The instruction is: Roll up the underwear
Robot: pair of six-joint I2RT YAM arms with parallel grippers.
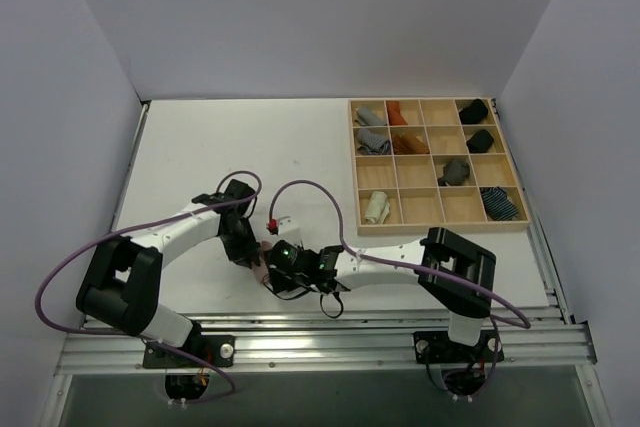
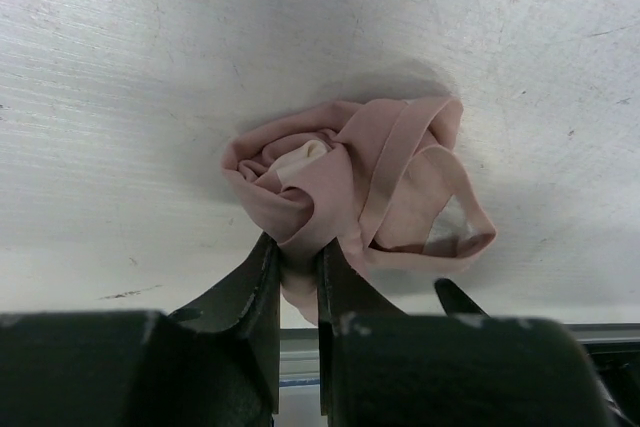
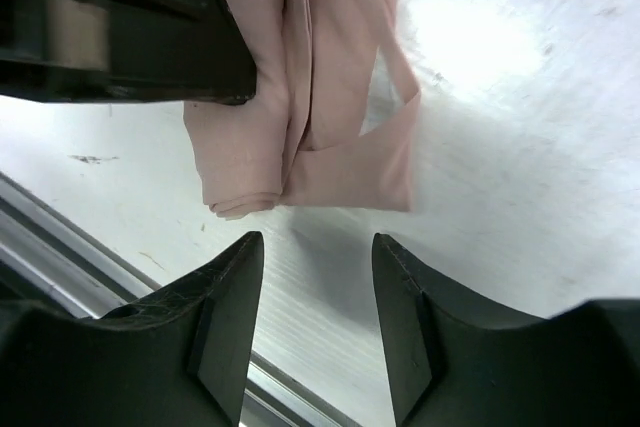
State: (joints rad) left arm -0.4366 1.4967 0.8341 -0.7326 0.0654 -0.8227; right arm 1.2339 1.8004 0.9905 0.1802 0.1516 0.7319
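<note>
The white tabletop (image 1: 230, 147) carries a wooden divided tray (image 1: 353, 162) at its far right, with rolled cloths in several compartments. The left arm (image 1: 187, 228) and right arm (image 1: 385, 260) meet near the tabletop's near edge. There the pink underwear (image 2: 350, 177) lies as a loose roll with a beige core. The left jaws pinch its near fold. The right jaws stand spread just short of it, gripping nothing.

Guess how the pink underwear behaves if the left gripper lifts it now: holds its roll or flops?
Likely floppy: the pink underwear is soft folded cloth. It probably unrolls partly, since a loose band loops out. The left gripper pinches only one fold, so the rest may sag.
</note>
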